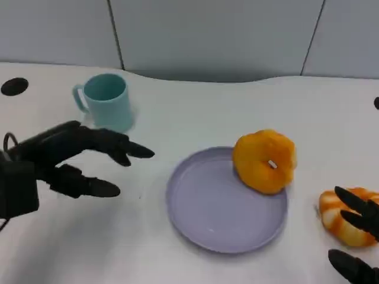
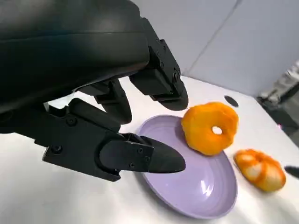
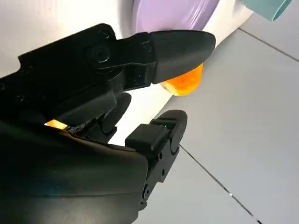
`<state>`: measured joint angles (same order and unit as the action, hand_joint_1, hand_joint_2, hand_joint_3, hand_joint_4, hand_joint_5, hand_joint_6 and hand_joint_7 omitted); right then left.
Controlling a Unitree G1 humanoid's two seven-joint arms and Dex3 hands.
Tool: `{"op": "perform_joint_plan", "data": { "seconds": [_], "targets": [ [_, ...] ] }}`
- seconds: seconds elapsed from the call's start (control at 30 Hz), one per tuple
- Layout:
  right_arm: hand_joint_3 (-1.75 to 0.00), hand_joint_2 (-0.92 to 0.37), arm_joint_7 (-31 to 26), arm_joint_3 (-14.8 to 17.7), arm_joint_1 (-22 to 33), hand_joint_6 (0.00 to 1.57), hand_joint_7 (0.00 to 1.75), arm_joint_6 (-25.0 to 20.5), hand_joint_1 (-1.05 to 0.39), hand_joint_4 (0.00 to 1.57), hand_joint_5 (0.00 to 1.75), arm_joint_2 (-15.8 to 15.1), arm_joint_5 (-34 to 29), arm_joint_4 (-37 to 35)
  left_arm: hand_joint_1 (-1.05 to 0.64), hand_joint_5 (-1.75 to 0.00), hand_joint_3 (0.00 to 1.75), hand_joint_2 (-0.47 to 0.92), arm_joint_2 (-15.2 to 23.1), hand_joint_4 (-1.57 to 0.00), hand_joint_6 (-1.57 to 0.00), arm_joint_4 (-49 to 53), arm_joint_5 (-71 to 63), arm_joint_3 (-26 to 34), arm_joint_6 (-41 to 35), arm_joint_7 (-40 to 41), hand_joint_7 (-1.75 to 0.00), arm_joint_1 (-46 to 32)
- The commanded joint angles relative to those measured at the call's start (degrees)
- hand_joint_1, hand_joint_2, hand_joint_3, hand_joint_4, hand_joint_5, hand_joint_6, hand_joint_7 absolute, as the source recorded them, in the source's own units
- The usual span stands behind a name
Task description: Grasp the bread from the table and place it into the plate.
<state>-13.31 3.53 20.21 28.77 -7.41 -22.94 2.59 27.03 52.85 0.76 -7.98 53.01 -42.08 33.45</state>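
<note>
A round orange ring-shaped bread (image 1: 265, 161) (image 2: 210, 128) (image 3: 184, 83) leans on the far right rim of the lilac plate (image 1: 207, 207) (image 2: 205, 186) (image 3: 173, 14). A second bread (image 1: 340, 220) (image 2: 260, 169), orange with pale stripes, lies on the table just right of the plate. My right hand (image 1: 362, 220) (image 3: 107, 107) is at the lower right with its fingers spread over that striped bread's near side, holding nothing. My left hand (image 1: 65, 160) (image 2: 107, 116) hovers left of the plate, fingers apart and empty.
A teal cup (image 1: 106, 102) (image 3: 268, 7) stands at the back left, just beyond my left hand. A dark round hole (image 1: 14, 86) marks the white table at the far left. A grey panelled wall runs behind the table.
</note>
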Motion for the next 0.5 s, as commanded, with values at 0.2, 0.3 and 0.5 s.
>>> {"op": "perform_joint_plan", "data": {
  "seconds": [0.2, 0.3, 0.5],
  "targets": [
    [-0.32, -0.92, -0.44, 0.75, -0.93, 0.64, 0.01, 0.61, -0.35, 0.89, 0.05, -0.89, 1.15, -2.11, -0.53, -1.19, 0.16, 0.92, -2.4, -0.5, -0.75, -4.08, 2.83, 3.94, -11.48, 1.72, -0.11, -7.7],
    [-0.31, -0.92, -0.42, 0.81, -1.17, 0.64, 0.01, 0.82, -0.35, 0.92, 0.06, -1.06, 1.24, -2.73, -0.51, -1.3, 0.12, 0.92, -3.28, -0.51, -0.76, -4.82, 3.65, 4.4, -14.09, 0.7, -0.14, -9.38],
    [-0.31, -0.92, -0.32, 0.86, -2.04, 0.63, 0.0, 0.51, -0.35, 0.92, 0.07, -1.6, 1.49, -3.87, -0.47, -1.38, 0.01, 0.89, -6.14, -0.56, -0.64, -7.99, 7.89, 6.59, -24.91, -0.37, -0.69, -12.7]
  ]
}}
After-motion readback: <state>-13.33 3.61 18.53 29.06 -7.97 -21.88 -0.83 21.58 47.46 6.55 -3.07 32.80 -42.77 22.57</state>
